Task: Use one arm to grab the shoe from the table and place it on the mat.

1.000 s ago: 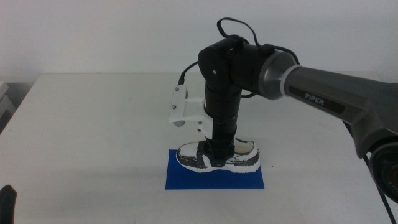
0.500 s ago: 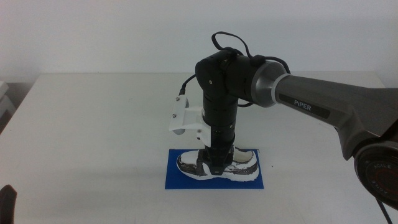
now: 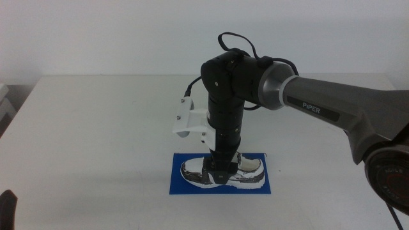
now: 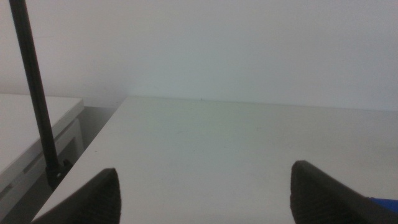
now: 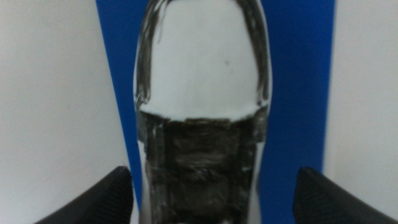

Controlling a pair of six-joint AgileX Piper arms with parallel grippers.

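Note:
The white sneaker with black panels, the shoe point(image 3: 250, 171), lies on its sole on the deep blue mat point(image 3: 185, 186), toe to the left. My right gripper point(image 3: 217, 174) points straight down over the shoe's laced middle. In the right wrist view the shoe point(image 5: 202, 68) lies along the mat point(image 5: 298, 74), and the right gripper point(image 5: 211, 199) has its jaws spread to either side of the shoe, with a strip of blue showing beside one jaw. My left gripper point(image 4: 211, 186) is open and empty, waiting at the table's front left corner point(image 3: 6, 207).
The white table point(image 3: 96, 128) is bare around the mat. The right arm's grey forearm point(image 3: 332, 108) reaches in from the right above the table. A black pole point(image 4: 34, 93) stands beyond the table's left edge.
The right arm has come down with the shoe. The shoe now rests flat on the mat.

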